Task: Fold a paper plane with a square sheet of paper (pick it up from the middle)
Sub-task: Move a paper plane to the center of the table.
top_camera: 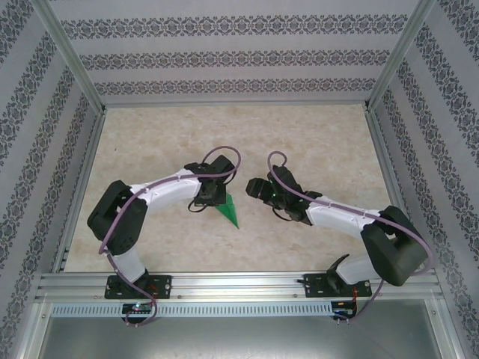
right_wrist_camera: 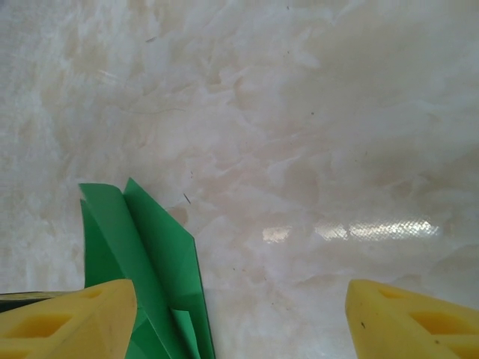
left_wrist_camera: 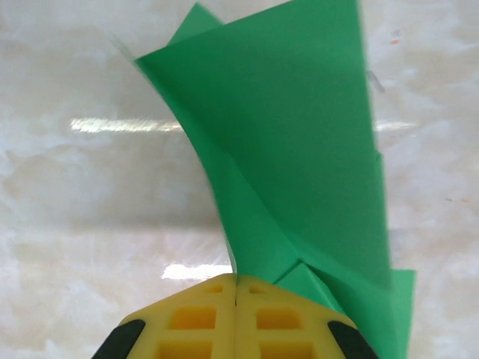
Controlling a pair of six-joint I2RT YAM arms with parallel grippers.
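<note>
Left end effector [left_wrist_camera: 236,290], over marbled table [top_camera: 299,134] within patterned walls [top_camera: 224,56], grips paper plane [left_wrist_camera: 299,149].

One paper plane [top_camera: 229,210]. Two end effectors: left end effector [top_camera: 206,200], right end effector [top_camera: 257,188]. One table [top_camera: 314,142].

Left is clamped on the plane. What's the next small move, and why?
Probably raise the left gripper slightly to test the grip. Its jaws are shut with the paper plane pinched between them, while the right gripper stands open beside the plane, so lifting should not tear or drag it.
</note>
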